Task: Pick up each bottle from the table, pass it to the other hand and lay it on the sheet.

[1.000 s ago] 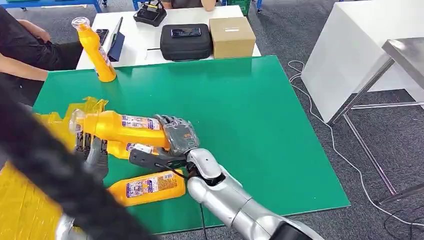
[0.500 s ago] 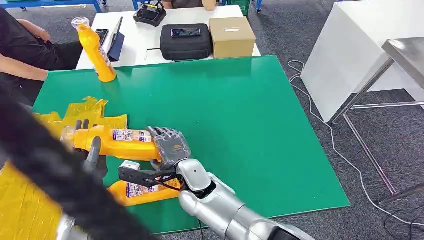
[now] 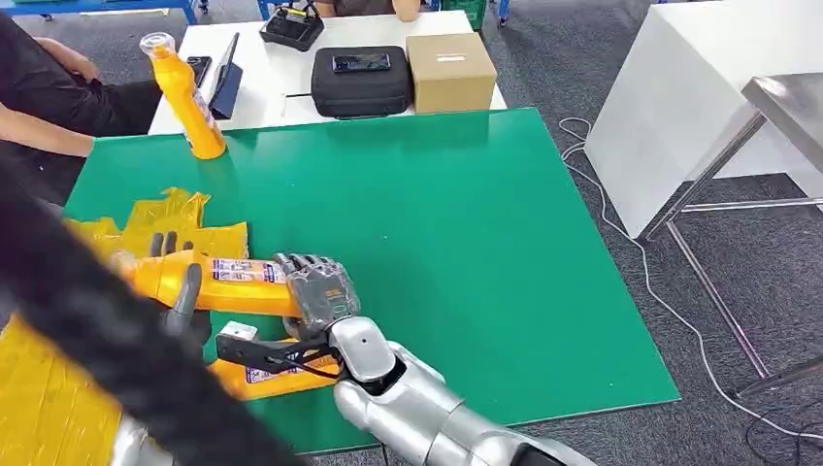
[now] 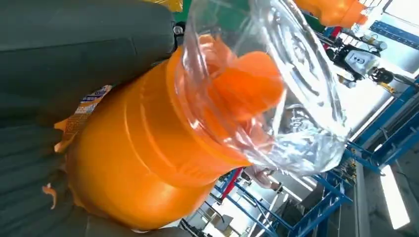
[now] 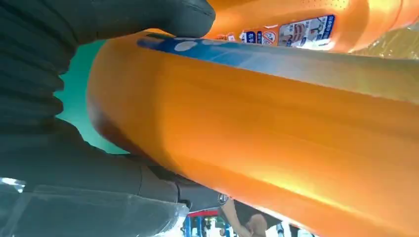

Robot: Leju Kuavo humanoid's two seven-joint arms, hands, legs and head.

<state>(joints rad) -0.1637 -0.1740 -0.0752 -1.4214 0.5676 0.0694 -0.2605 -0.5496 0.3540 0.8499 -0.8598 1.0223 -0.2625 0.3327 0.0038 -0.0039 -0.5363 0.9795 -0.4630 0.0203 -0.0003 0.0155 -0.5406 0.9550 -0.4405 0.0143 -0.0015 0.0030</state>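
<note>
An orange bottle (image 3: 228, 282) with a clear cap lies level above the left side of the green table (image 3: 466, 223). My right hand (image 3: 315, 286) grips its base end (image 5: 296, 123). My left hand (image 3: 182, 301) is open around the neck end just behind the cap (image 4: 148, 148), thumb on one side and fingers on the other. A second orange bottle (image 3: 277, 374) lies on the table just below the right hand. A third (image 3: 184, 97) stands upright at the far left corner. The crumpled yellow sheet (image 3: 189, 218) spreads along the table's left edge, beneath the held bottle's cap end.
Beyond the green table a white table carries a black case (image 3: 361, 80), a cardboard box (image 3: 449, 70) and a tablet. A person (image 3: 39, 97) sits at the far left. A white cabinet (image 3: 699, 97) and floor cables lie to the right.
The held bottle and the right hand have sunk lower and shifted left toward the sheet. The left hand's fingers are still open around the neck end.
</note>
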